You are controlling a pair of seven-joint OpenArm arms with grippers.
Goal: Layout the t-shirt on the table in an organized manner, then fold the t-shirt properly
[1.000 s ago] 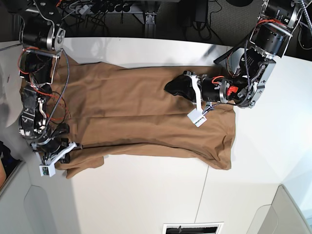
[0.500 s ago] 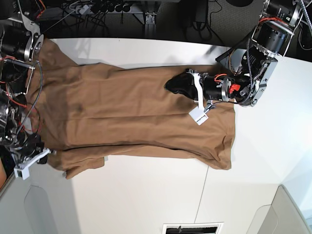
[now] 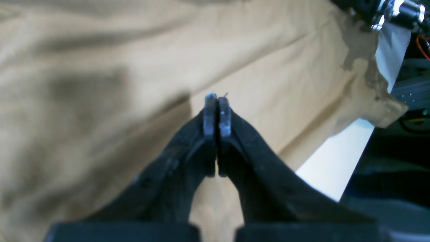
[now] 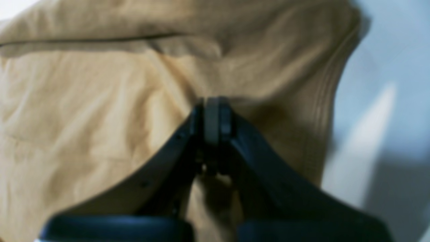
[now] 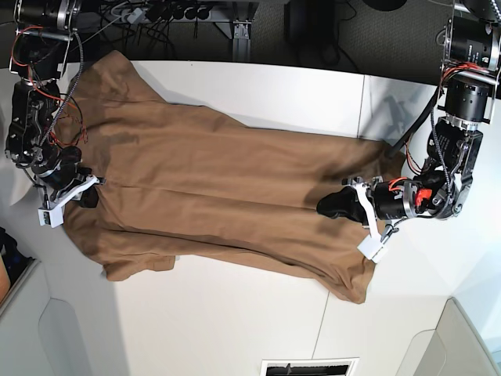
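Because the shirt point(image 5: 211, 188) is thin, soft cloth, I judge it light and limp: it will sag, drag and crease wherever I pull it, so it wants holds at its edges and corners, hem and shoulders, rather than a pinch in its middle. It lies spread on the bench point(image 5: 258, 329), mostly flat, with ridges running along its length and a rumpled lower edge.

My left end effector point(image 3: 217, 112) has its tips pressed together with nothing visible between them. In its wrist view cloth fills the space ahead and to the left, and a far corner of the shirt ends ahead to the right, where bare bench shows. In the base view it sits over the shirt close to one short end.

My right end effector point(image 4: 213, 116) also has its tips together. The wrist view is blurred, and I cannot tell whether a fold of cloth is caught between them; a stitched edge runs just to its right, with bench beyond. In the base view it is at the shirt's opposite short end.

The shirt's long axis runs from one end effector to the other, across the bench. I cannot make out a collar, so which end is the neck I cannot say.
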